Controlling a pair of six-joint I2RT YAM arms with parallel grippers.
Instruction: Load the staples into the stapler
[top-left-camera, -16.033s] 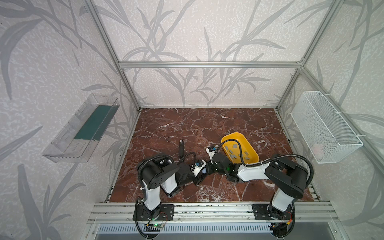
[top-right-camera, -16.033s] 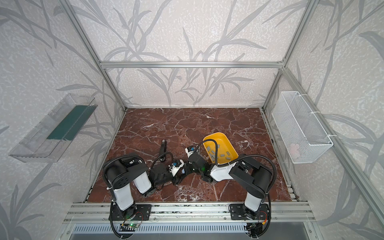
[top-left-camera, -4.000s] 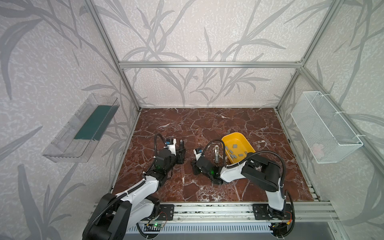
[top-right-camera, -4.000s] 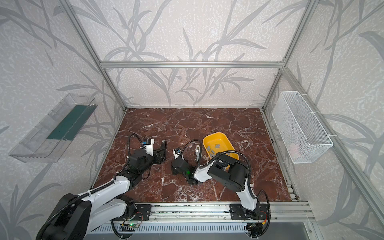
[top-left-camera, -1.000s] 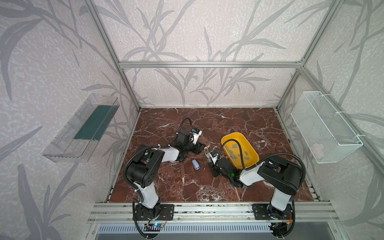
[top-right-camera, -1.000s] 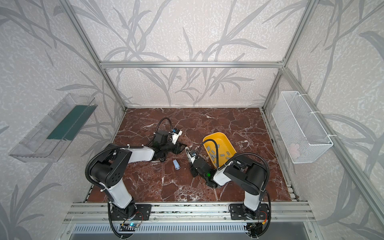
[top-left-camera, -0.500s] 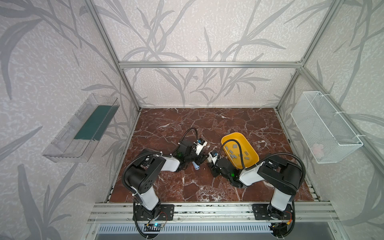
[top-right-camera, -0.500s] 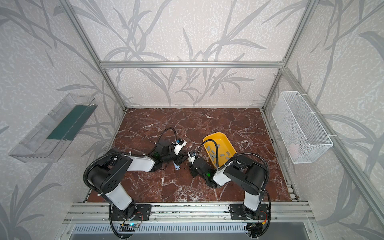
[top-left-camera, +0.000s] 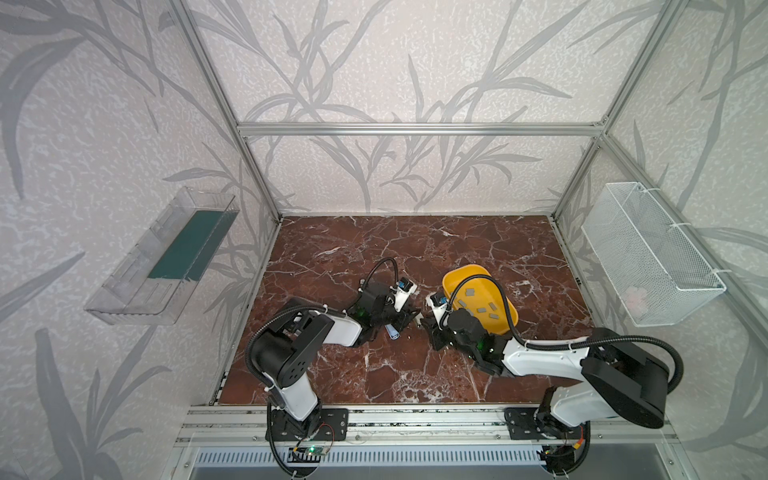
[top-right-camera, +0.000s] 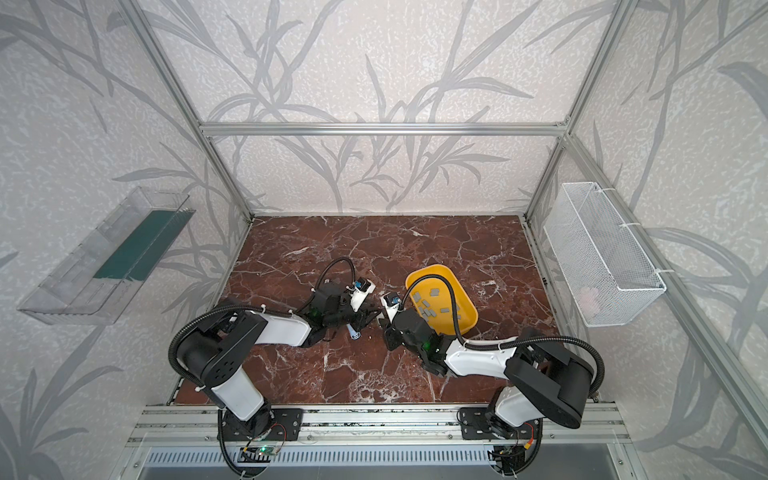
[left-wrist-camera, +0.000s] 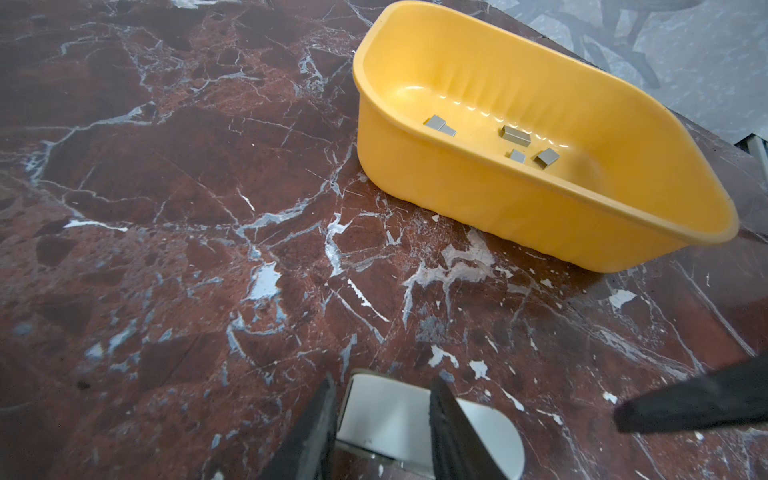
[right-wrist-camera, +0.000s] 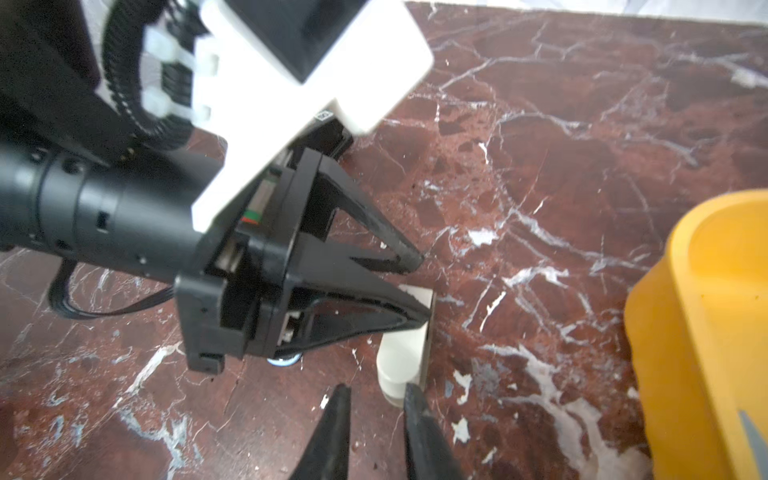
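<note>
The left gripper (left-wrist-camera: 382, 384) is part open above the small white stapler (left-wrist-camera: 386, 419), a plastic body with a rounded end, with one black finger past its flat end and the other over its middle. It is over the dark red marble tabletop (left-wrist-camera: 166, 208), near the yellow plastic tub (left-wrist-camera: 457, 183). The staples (left-wrist-camera: 515, 136), flat grey metal strips, lie loose inside this tub. The right gripper (right-wrist-camera: 376, 388), also beside the tub, points at the stapler's rounded end. Its fingers stand narrowly apart, and I cannot tell if they pinch anything.

Stapler (left-wrist-camera: 386, 415), 1; yellow tub (left-wrist-camera: 457, 195), 1; staples (top-left-camera: 469, 292), about 7 strips showing, in the tub; wire basket (top-left-camera: 656, 257), 1, at 3 o'clock; clear wall tray (top-left-camera: 124, 299), 1, at 9 o'clock.
</note>
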